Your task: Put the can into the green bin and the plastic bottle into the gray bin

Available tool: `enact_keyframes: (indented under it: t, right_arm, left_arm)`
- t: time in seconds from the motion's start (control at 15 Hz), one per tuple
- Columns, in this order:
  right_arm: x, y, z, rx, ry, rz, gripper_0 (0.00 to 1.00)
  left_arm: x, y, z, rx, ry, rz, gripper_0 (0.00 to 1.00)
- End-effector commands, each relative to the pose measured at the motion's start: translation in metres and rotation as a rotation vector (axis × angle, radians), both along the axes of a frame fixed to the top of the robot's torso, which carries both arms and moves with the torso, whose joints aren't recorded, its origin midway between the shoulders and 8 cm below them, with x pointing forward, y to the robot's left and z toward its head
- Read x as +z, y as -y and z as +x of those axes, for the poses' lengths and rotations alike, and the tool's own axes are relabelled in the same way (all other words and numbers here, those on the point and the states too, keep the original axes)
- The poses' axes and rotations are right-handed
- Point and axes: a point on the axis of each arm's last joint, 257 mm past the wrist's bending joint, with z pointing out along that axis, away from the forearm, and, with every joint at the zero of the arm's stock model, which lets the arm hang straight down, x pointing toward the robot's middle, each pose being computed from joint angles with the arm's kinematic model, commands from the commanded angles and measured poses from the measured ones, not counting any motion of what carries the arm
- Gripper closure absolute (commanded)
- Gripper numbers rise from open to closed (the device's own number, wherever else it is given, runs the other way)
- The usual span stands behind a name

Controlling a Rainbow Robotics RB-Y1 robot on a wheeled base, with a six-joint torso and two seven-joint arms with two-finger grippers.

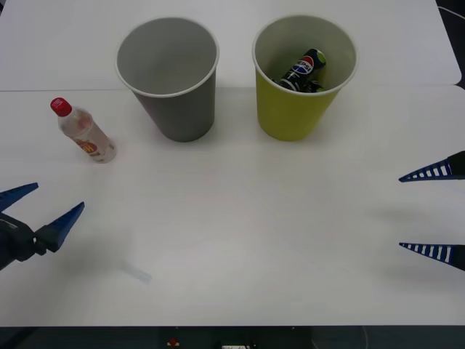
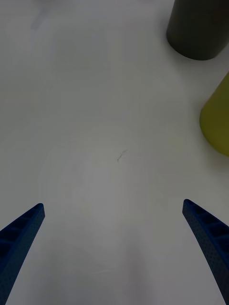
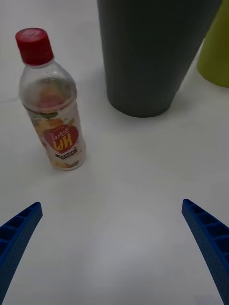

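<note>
The can lies tilted inside the green bin at the back right. Left of that bin stands the gray bin, nothing visible inside it. The plastic bottle, clear with a red cap, stands upright on the table left of the gray bin. My left gripper is open at the front left, a little nearer than the bottle. In the left wrist view the bottle stands ahead between my open fingers, beside the gray bin. Over at the table's right edge, my right gripper is open and holds nothing.
The white table has wide free room in the middle and front. A seam between two tabletops runs behind the bins. The right wrist view takes in bare table with the gray bin and green bin at one side.
</note>
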Motion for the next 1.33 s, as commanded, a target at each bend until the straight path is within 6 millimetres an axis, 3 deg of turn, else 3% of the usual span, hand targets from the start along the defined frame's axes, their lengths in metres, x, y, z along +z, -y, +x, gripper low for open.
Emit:
enact_keyframes:
  t: [0.07, 0.27, 0.53, 0.67, 1.33]
  right_arm:
    - [0.0, 0.0, 0.0, 0.0, 0.0, 0.0, 0.0]
    - [0.0, 0.0, 0.0, 0.0, 0.0, 0.0, 0.0]
    - [0.0, 0.0, 0.0, 0.0, 0.0, 0.0, 0.0]
    - [0.0, 0.0, 0.0, 0.0, 0.0, 0.0, 0.0]
    - [0.0, 0.0, 0.0, 0.0, 0.0, 0.0, 0.0]
  left_arm:
    - [-0.008, -0.001, 0.008, 0.077, -0.007, -0.094, 0.0]
    - [-0.013, -0.006, 0.019, 0.168, 0.007, -0.152, 0.0]
    - [-0.031, -0.016, 0.051, 0.297, 0.031, -0.207, 0.0]
    - [-0.037, -0.01, 0.064, 0.33, 0.018, -0.289, 0.0]
    - [-0.031, -0.005, 0.119, 0.347, 0.151, -0.286, 0.0]
